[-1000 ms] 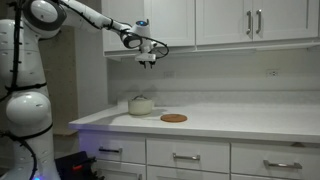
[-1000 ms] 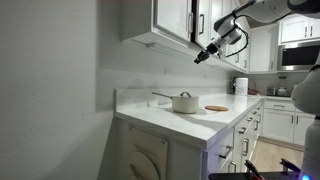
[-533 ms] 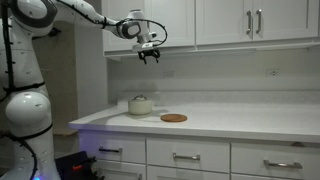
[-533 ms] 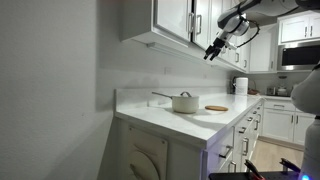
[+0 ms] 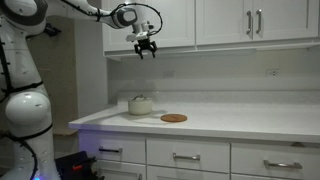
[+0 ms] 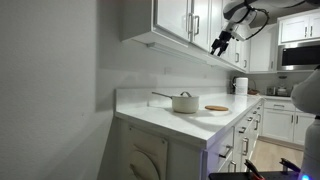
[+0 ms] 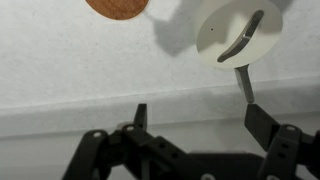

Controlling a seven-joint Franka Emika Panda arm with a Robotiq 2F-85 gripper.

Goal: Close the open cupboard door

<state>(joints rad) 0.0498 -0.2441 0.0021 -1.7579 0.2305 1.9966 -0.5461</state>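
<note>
The open cupboard door [image 5: 117, 38] is the narrow white panel at the left end of the upper cupboards. It hangs a little lower in view than the neighbouring door, and my arm crosses its upper part. My gripper [image 5: 145, 48] hangs just below the cupboards' bottom edge, right beside the door's lower right corner. I cannot tell whether it touches the door. It also shows in an exterior view [image 6: 218, 45], out in front of the cupboards. In the wrist view the gripper [image 7: 195, 115] is open and empty, pointing down at the counter.
A white lidded pot [image 5: 140, 105] and a round wooden coaster [image 5: 173, 118] sit on the white counter [image 5: 230, 122] below; both show in the wrist view, pot [image 7: 240, 35], coaster [image 7: 118, 5]. Two upper doors with meeting handles [image 5: 254, 20] are further right. Drawers line the front.
My gripper has risen from below the cupboards and shifted slightly left, now level with the cupboards' bottom edge beside the open door. The pot and coaster have not moved.
</note>
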